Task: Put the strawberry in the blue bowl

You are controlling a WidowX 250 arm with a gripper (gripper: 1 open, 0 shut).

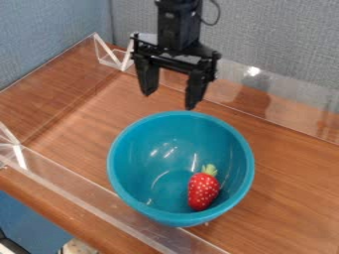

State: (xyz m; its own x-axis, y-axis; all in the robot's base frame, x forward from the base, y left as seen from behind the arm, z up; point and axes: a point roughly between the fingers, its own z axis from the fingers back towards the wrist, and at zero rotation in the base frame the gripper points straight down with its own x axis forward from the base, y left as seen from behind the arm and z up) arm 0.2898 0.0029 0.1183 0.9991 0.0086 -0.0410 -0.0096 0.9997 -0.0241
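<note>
The strawberry, small, red and glossy with a green top, lies inside the blue bowl, against its near right wall. The bowl is round, deep and teal-blue, and it stands on the wooden table near the front edge. My gripper hangs above the table just behind the bowl's far rim. Its two black fingers point down and stand wide open with nothing between them.
Clear plastic walls fence the wooden tabletop along the back, left and front edges. A grey-blue fabric wall rises behind the table.
</note>
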